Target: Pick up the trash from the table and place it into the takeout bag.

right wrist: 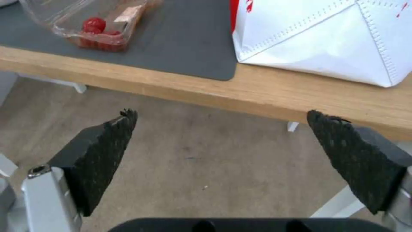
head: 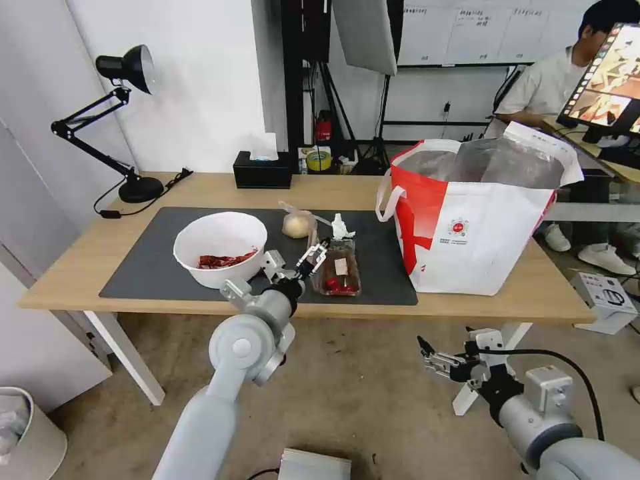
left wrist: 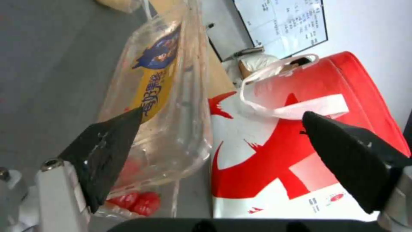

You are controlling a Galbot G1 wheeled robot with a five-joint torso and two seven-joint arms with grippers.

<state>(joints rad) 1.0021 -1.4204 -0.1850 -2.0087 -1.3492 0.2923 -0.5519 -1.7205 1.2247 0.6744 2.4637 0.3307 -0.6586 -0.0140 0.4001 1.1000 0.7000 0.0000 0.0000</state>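
Head camera looks down across the table (head: 80,267); both wrist cameras face the clear tray (left wrist: 172,96) and takeout bag (right wrist: 326,38).

Bowl (head: 221,247), tray (head: 340,270), knotted bag (head: 297,223), tissue (head: 341,228) beside upright takeout bag (head: 477,220).

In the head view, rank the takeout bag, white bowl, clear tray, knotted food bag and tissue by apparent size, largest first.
1. takeout bag
2. white bowl
3. clear tray
4. knotted food bag and crumpled tissue: they look close in size, so I won't rank them, though the food bag seems slightly bulkier.
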